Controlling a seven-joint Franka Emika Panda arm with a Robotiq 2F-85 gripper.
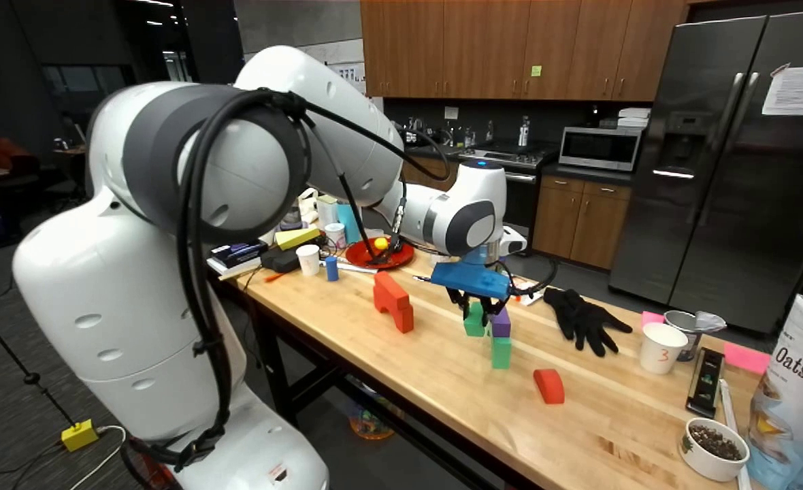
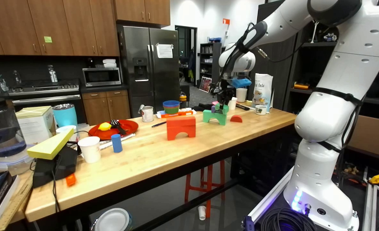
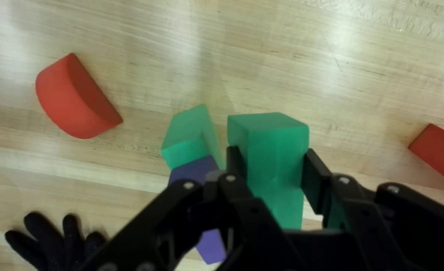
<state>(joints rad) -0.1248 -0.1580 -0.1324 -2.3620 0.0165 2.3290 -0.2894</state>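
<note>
My gripper [image 3: 271,162] is shut on a green block [image 3: 278,146], one pad against each side. In an exterior view this looks like a small green block held above the table. Left of it in the wrist view, apart by a narrow gap, is another green block [image 3: 184,131]. A purple block [image 3: 195,169] adjoins that one and is partly hidden by my fingers. From an exterior view, the gripper [image 1: 478,312] points down at the held green block [image 1: 473,323], beside the purple block [image 1: 501,324] and the lower green block [image 1: 501,354].
A red half-round block [image 1: 549,386] lies nearer the table's robot side. A red arch [image 2: 180,126] stands at some distance on the opposite side of my gripper. A black glove [image 1: 585,323], a numbered paper cup [image 1: 660,348], a red plate [image 2: 130,126] and a blue cylinder [image 2: 116,143] share the table.
</note>
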